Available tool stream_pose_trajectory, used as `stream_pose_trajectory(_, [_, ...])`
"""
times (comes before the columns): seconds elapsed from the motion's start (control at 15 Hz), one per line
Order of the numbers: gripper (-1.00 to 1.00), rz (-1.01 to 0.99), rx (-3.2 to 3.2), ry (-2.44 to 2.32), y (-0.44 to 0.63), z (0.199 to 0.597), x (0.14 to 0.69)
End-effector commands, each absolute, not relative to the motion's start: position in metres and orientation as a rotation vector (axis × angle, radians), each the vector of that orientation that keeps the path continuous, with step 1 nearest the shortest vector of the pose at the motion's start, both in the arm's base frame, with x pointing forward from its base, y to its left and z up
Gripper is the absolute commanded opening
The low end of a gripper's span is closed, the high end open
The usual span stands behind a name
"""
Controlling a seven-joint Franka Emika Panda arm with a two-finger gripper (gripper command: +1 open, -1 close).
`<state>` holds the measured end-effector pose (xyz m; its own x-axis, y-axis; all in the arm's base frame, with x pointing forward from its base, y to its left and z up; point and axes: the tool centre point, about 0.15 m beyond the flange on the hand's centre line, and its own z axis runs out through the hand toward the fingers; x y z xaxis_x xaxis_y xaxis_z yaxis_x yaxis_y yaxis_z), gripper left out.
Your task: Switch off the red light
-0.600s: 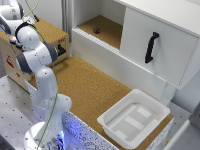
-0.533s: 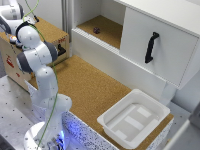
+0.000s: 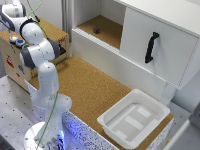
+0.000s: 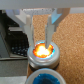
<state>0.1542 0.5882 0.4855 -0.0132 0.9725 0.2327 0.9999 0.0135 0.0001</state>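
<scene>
The red light [image 4: 43, 51] was a small round button-lamp set in a silver-grey, slightly shiny rim. In the wrist view it was lit, glowing bright orange-red with a near-white hot spot at the middle, so it was on at that moment. Its face lay flat and level, pointing straight up toward the camera. It sat on a cork-brown surface, with more of the same showing behind it. Just beside it, apart from its rim, lay a blue round button [image 4: 49, 79], cut off by the picture's edge. In the exterior view the lamp itself could be made out on top of the box at the left, beside the arm.
</scene>
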Motion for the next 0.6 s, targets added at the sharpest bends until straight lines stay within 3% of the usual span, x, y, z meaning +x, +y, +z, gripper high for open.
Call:
stream_pose_trajectory(0.0, [-1.0, -0.123, -2.202, -2.196, 0.617, 0.481, 0.154])
stream_pose_trajectory(0.53, [-1.0, -0.146, -2.248, -2.208, 0.615, 0.448, 0.155])
